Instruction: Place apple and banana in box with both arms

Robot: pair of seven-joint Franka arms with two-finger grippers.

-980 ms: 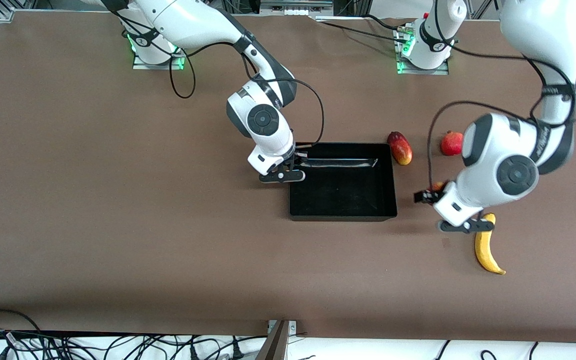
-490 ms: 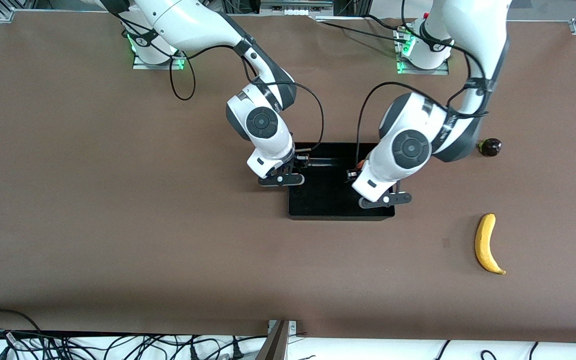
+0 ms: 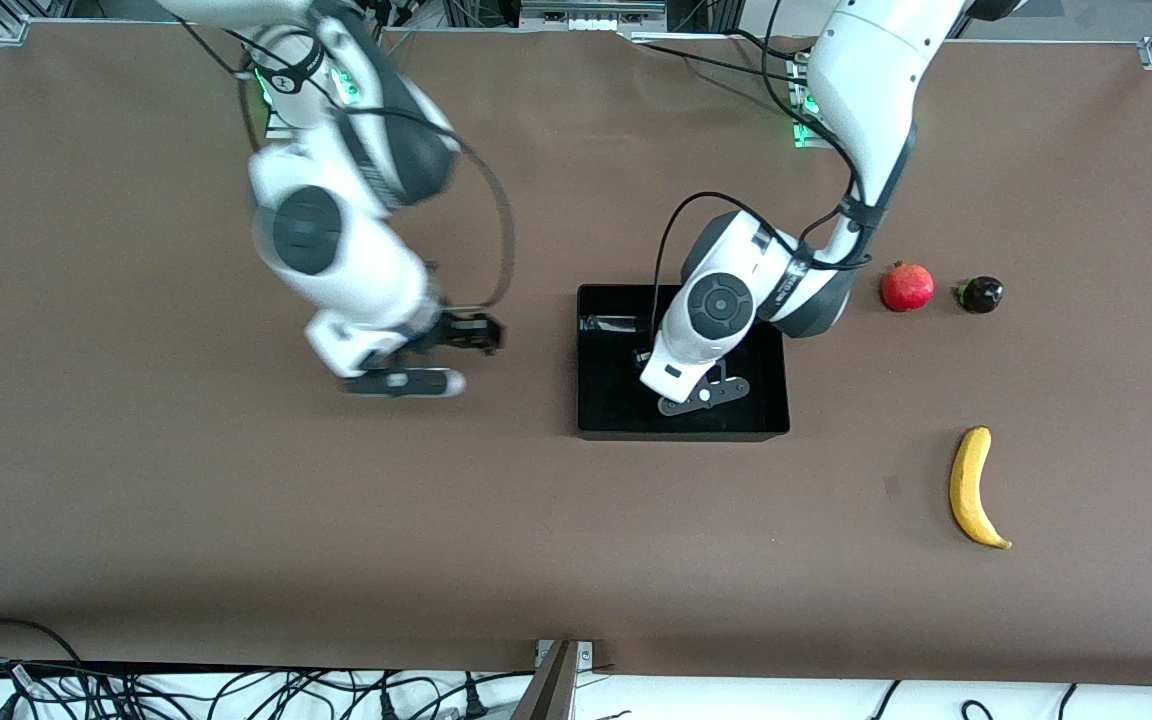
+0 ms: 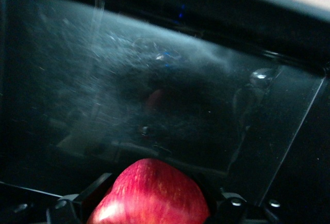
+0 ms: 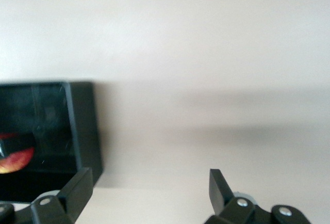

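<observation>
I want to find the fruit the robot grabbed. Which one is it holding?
The apple. It is red with pale streaks and sits between the left gripper fingers over the box. The banana, pomegranate and dark fruit lie untouched on the table.

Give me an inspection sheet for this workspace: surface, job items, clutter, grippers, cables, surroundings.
Surface: brown table, flat and bare over most of its area.
Job's things: apple held in the left gripper over the box; banana lies on the table toward the left arm's end, nearer the front camera than the box.
Clutter: round red fruit and small dark fruit side by side, farther from the camera than the banana.
Grippers: left gripper shut on the apple, inside the box; right gripper open and empty, over bare table beside the box.
Cables: black cables loop along both arms; a tangle lies off the table's near edge.
Surroundings: metal framing along the top edge.
</observation>
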